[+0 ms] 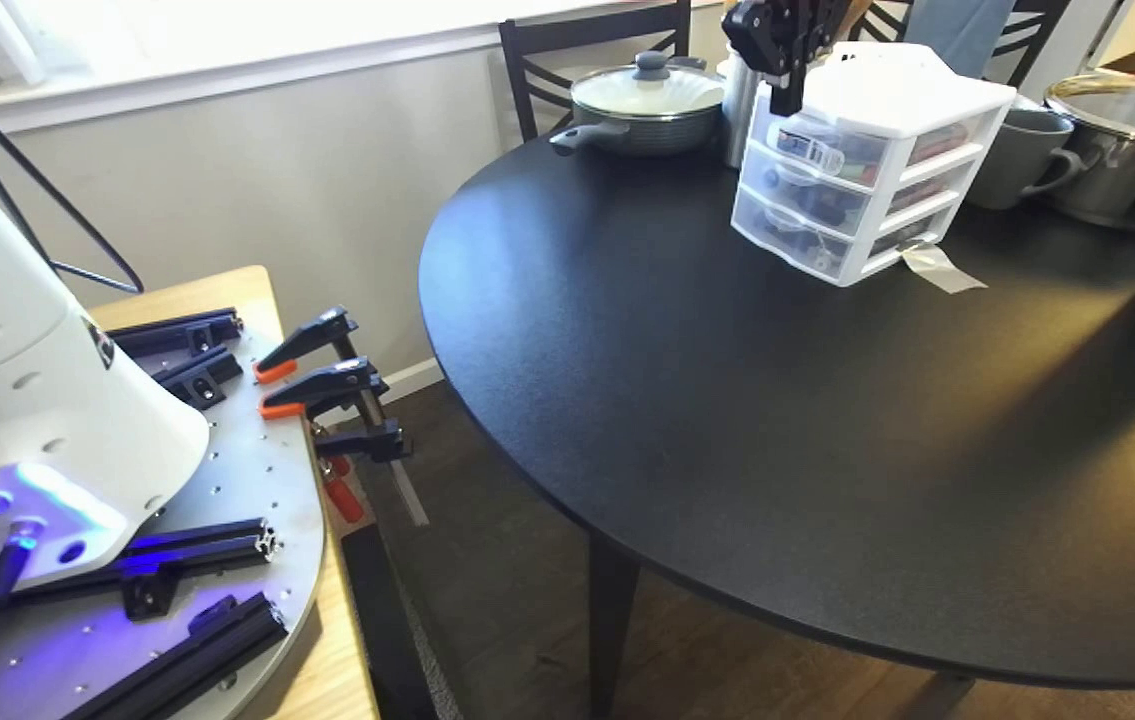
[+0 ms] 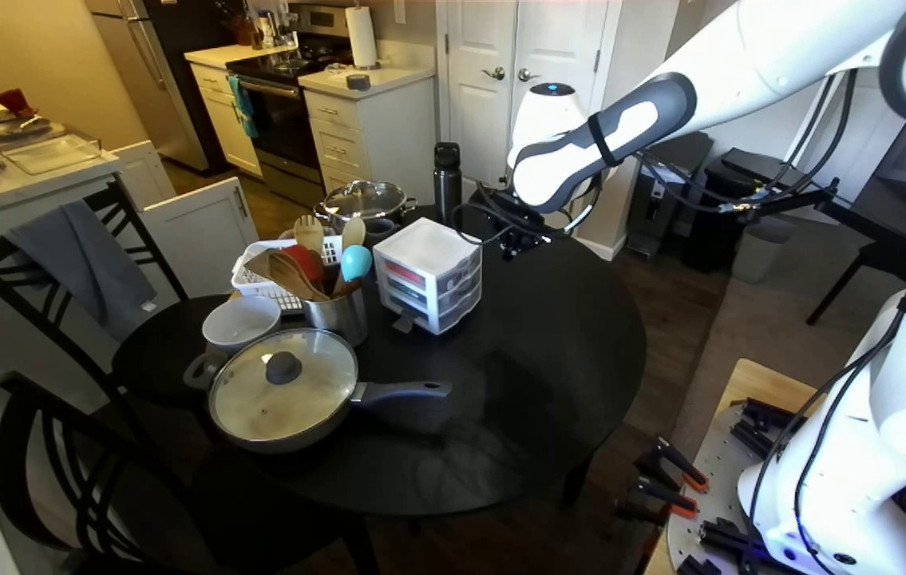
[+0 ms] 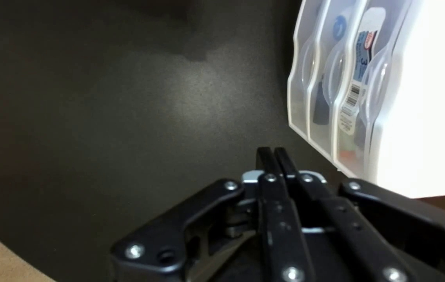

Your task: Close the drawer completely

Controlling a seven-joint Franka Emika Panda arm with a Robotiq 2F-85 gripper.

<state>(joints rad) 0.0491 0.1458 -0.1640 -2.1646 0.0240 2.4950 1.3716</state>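
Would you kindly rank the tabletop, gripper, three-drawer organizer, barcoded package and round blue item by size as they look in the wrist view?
1. Black tabletop
2. Three-drawer organizer and gripper: sizes too close to rank, the gripper being nearer
3. Barcoded package
4. Round blue item

Drawer [image 1: 835, 152]: shallow, clear plastic, red and blue showing through. Level, in top slot of the organizer [image 1: 892, 90], right under its white top. Front looks about flush; can't confirm fully closed from these angles.
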